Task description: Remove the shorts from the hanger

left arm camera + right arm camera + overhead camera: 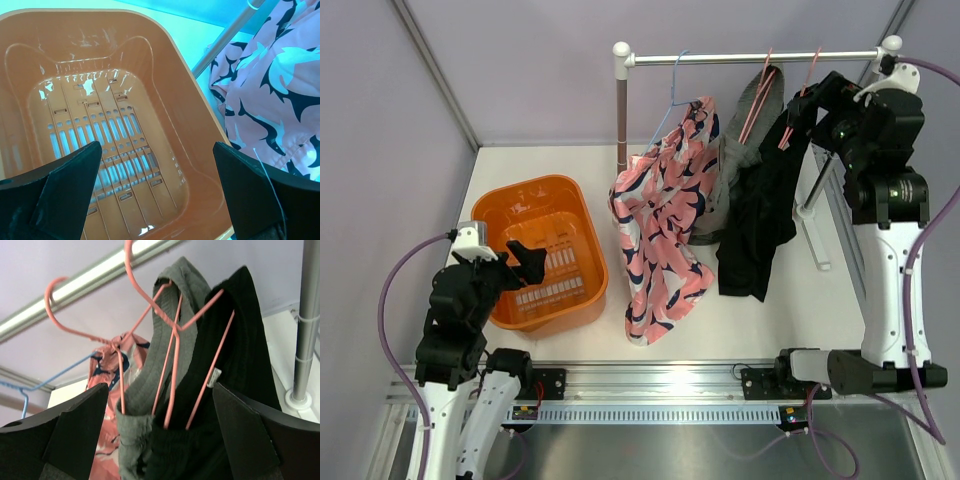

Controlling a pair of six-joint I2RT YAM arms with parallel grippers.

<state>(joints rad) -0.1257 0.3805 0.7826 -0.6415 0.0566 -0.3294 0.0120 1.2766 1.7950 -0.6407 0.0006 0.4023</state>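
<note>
Up at the rail (740, 57), right claw (160, 390) spread wide, clamped on nothing, facing two pink hangers (172, 335) hooked side by side. On them grey shorts (725, 170) and black shorts (755, 215), pressed together, black nearest the right post (307, 315). Further left, pink patterned shorts (660, 220) on a blue hanger (670, 95), trailing down toward the tabletop (750, 320). Left claw (157, 150) likewise wide apart, holding nothing, low over an orange basket (510, 195) left of the rack.
</note>
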